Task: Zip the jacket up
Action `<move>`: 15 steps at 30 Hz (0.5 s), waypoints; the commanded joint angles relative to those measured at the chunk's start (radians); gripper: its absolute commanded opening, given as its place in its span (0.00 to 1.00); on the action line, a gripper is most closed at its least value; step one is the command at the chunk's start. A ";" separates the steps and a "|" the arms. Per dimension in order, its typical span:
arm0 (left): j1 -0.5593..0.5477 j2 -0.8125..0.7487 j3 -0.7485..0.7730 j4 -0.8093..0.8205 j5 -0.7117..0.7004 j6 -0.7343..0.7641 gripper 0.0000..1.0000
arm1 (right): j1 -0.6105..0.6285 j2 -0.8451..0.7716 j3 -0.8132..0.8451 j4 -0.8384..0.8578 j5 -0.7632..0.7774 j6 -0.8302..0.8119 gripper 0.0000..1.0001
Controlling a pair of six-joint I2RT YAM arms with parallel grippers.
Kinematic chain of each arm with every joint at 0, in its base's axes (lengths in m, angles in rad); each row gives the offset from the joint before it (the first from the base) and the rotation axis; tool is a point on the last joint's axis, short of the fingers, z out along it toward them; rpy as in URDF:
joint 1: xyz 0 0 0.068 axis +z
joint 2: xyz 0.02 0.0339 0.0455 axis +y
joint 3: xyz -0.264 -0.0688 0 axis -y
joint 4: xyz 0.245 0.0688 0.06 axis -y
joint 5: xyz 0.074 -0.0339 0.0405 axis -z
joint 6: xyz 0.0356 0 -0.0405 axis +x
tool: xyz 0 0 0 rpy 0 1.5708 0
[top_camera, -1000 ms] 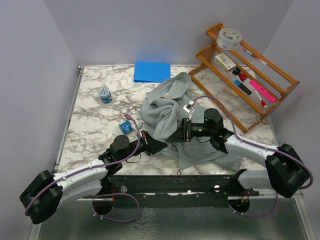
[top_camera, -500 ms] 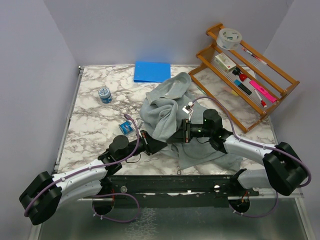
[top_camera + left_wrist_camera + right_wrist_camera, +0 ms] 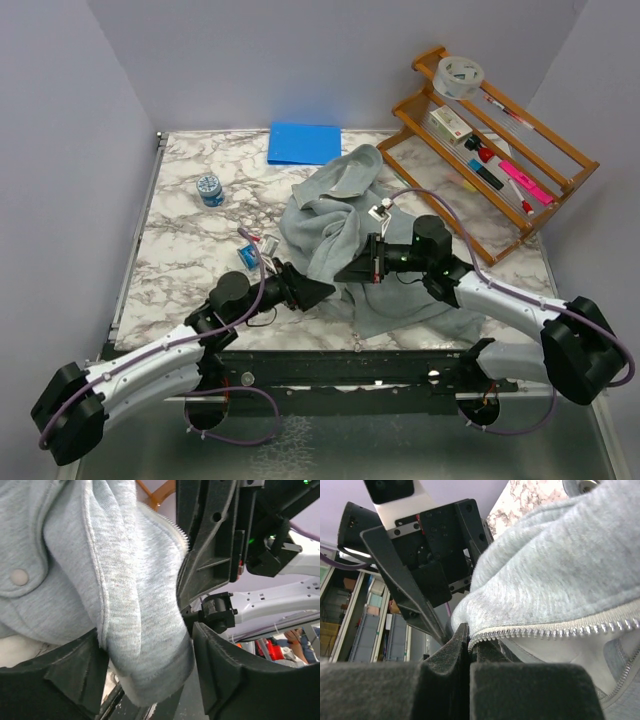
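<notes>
- vs 1 s ago: L elbow swung front-left, gripper tips barely moved.
- Jacket (image 3: pixel 330 215) bunched mid-table, long axis near-far, far end by folder (image 3: pixel 304 143).
- L gripper (image 3: pixel 325 292) opens around thick fold; R gripper (image 3: pixel 352 271) pinches zip edge.

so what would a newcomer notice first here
The rumpled grey jacket heaped mid-table, with both arms meeting at its near edge: the right gripper pinches the zipper edge, the left gripper has a fold between its fingers. After that, the wooden rack of pens at the back right.
</notes>
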 commanded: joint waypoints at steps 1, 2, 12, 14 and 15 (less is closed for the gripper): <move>-0.005 -0.122 0.109 -0.323 -0.117 0.050 0.73 | 0.000 -0.024 0.054 -0.067 -0.021 -0.007 0.00; -0.003 -0.144 0.139 -0.410 -0.143 0.074 0.73 | 0.000 -0.023 0.065 -0.083 -0.024 -0.013 0.00; -0.004 -0.124 0.333 -0.697 -0.075 0.177 0.73 | 0.000 0.020 0.188 -0.175 -0.056 -0.067 0.01; -0.003 -0.100 0.343 -0.691 -0.040 0.173 0.72 | 0.000 0.027 0.202 -0.170 -0.057 -0.063 0.00; -0.003 -0.090 0.349 -0.690 -0.030 0.173 0.71 | 0.001 0.028 0.206 -0.167 -0.055 -0.062 0.01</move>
